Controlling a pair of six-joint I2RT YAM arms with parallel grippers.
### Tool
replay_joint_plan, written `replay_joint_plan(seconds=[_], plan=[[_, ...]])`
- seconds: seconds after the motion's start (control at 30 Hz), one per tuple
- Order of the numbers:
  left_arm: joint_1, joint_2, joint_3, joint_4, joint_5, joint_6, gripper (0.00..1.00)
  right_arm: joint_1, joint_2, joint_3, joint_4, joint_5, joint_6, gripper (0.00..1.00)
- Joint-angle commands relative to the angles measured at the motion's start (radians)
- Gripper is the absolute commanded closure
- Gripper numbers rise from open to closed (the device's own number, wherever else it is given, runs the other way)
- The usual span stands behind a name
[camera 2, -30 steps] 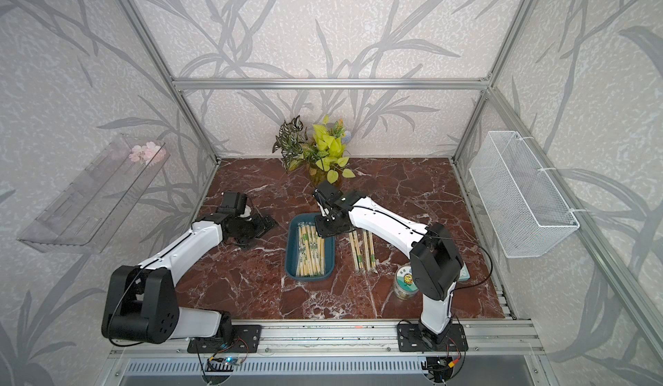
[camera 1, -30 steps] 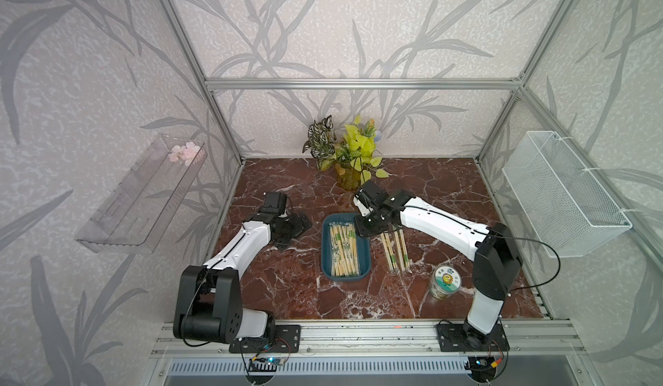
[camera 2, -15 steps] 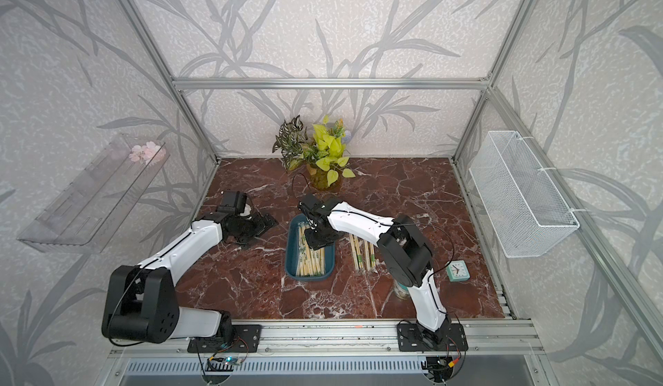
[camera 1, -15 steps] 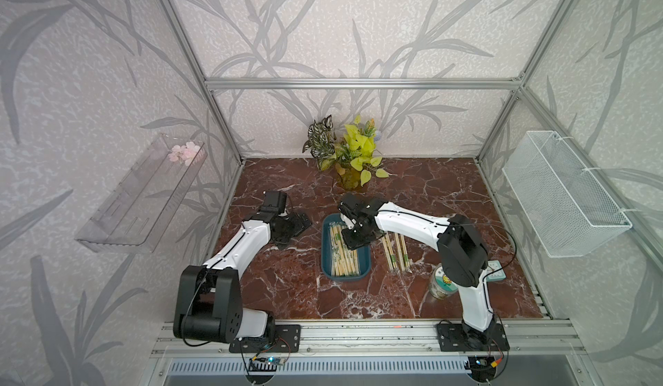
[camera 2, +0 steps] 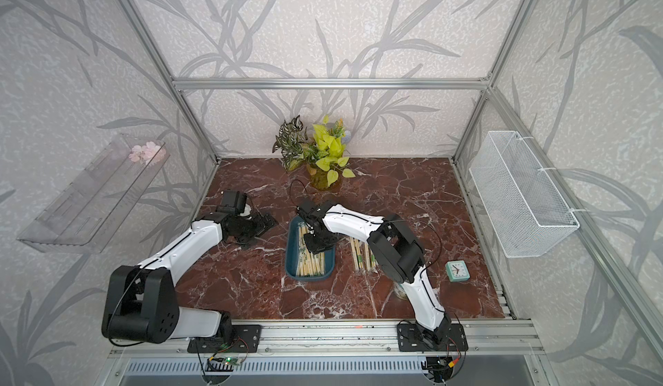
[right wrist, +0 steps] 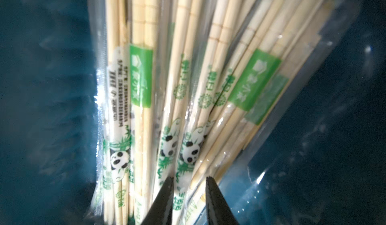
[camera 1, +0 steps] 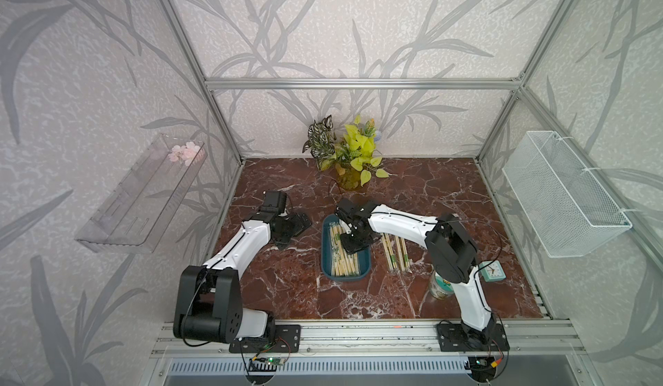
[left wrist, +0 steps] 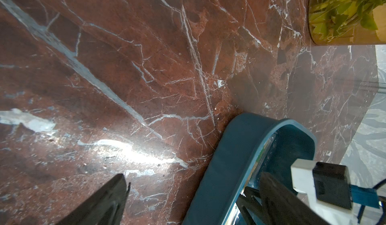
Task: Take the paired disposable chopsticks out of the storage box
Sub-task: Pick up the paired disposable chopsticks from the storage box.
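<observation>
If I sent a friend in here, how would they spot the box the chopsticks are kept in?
On the red marble table, look in front of the potted plant. The storage box is a shallow dark teal tray with rounded corners, holding wrapped chopsticks. Its neighbours, the loose pairs alongside, lie straight on the marble.

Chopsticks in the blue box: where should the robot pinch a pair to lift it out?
Probably pinch one sleeved pair across its thin width, near the panda print, coming straight down from above. The pairs lie flat in the shallow storage box, so its walls block sideways reach. The right gripper hangs there, jaws slightly apart.
</observation>
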Motion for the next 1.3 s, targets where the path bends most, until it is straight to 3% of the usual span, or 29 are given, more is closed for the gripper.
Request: replay_joint_plan(seconds=[0.0,0.2,0.5,0.8,1.27], plan=[[0.006,0.001,0.011,-0.009,0.004,0.014,0.01,0.005,0.023,0.034,-0.021,-0.004,-0.010,0.71],[0.005,0.000,0.007,-0.008,0.006,0.013,0.01,0.006,0.040,0.043,-0.022,-0.015,-0.007,0.72],[0.005,-0.005,0.001,-0.005,0.005,0.012,0.01,0.005,0.017,0.035,-0.017,-0.021,-0.002,0.86],[0.007,-0.003,0.001,0.002,0.007,0.011,0.01,-0.019,-0.061,0.002,-0.010,-0.022,0.025,0.93],[0.007,0.000,0.000,0.006,0.010,0.009,0.01,-0.079,-0.157,-0.047,0.019,-0.034,0.057,0.95]])
